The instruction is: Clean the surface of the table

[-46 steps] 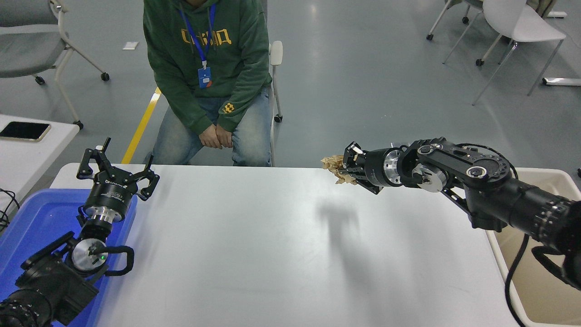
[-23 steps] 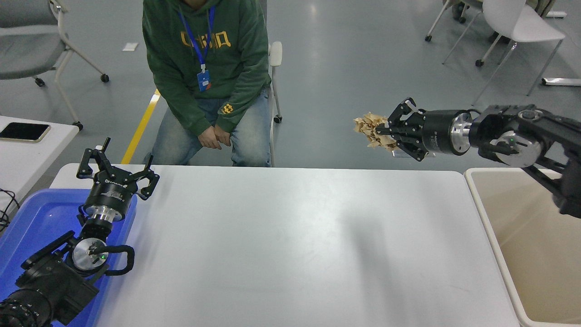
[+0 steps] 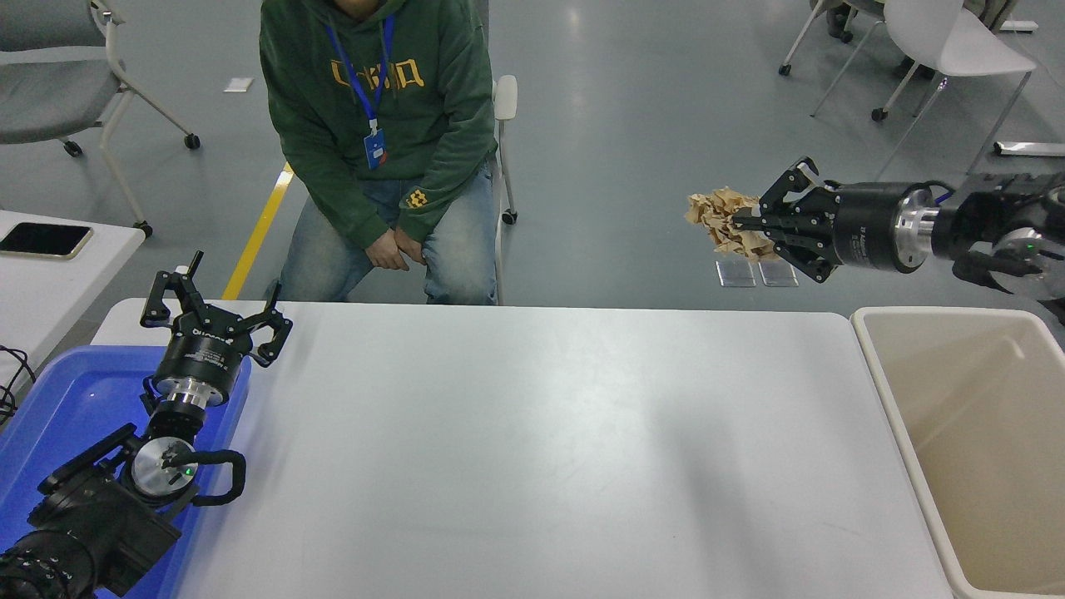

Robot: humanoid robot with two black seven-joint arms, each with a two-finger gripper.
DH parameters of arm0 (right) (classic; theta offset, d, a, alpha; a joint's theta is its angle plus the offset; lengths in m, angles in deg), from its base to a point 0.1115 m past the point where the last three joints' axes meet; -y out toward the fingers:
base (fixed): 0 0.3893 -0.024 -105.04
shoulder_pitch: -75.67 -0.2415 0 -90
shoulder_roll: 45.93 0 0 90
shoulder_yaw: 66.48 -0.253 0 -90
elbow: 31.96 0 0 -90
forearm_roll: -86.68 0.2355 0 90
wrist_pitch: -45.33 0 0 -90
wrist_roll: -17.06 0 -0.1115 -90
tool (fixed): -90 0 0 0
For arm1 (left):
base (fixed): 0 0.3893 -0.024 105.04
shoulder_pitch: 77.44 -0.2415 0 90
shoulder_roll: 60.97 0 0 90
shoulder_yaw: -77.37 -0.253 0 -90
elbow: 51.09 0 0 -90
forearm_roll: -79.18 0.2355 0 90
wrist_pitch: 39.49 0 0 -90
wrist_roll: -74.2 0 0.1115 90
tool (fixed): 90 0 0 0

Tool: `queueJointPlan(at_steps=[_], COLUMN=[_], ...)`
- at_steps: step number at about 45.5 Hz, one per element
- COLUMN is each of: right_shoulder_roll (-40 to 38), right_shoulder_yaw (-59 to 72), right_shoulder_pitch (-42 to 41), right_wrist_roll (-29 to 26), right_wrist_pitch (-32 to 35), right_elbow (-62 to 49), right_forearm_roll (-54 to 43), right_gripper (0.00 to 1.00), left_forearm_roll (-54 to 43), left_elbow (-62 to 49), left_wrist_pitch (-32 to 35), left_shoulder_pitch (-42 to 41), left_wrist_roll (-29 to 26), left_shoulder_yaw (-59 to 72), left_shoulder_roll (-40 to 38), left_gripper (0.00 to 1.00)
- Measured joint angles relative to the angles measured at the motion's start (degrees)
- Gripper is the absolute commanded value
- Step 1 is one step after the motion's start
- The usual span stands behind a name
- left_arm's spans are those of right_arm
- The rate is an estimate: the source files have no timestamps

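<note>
Two black arms reach in over the white surface (image 3: 516, 449), which fills the lower middle of the view. The right tool (image 3: 749, 226) comes in from the right edge, raised well above the far right corner of the surface and pointing left. Its fingers are clamped on a crumpled wad of brown paper (image 3: 725, 220), which sticks out past the fingertips and hangs in the air beyond the far edge of the surface, touching nothing else.

Just beside the right end of the surface stands a beige bin (image 3: 915, 466), its mouth facing up; the right tool and the wad are up and beyond its far left corner, not over the opening.

The left tool (image 3: 215, 312) is parked at the far left corner of the surface, above a blue tray (image 3: 50, 416) that lies at the left end. Its fingers are spread wide apart and grip nothing.

At the far side of the surface a person in a green hoodie (image 3: 374, 108) sits on a chair, hands (image 3: 398, 248) clasped between the knees, well apart from both tools. Left of the surface a smaller white tabletop (image 3: 42, 287) carries a phone (image 3: 43, 240). A faint shadow lies on the surface towards its right half.
</note>
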Motion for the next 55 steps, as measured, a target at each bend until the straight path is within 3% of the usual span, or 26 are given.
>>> queueJointPlan(at_steps=[29, 55], right_shoulder_roll=[-0.97, 0.31], right_shoulder_yaw=[1.13, 6.19], right_shoulder_pitch=[0.14, 1.72], right_wrist_roll=[-0.12, 0.17], right_wrist_pitch=[-1.55, -4.98], right_elbow=[-3.43, -22.7], right_forearm_roll=[-0.87, -6.59], right_gripper=[0.0, 0.0], left_forearm_roll=[0.0, -0.01], left_elbow=[0.0, 0.0], left_wrist_pitch=[-0.04, -0.03], left_shoulder_pitch=[0.0, 0.0], left_wrist_roll=[0.0, 0.0], left_shoulder_yaw=[0.0, 0.0], left_shoulder_roll=[0.0, -0.01], left_gripper=[1.0, 1.0])
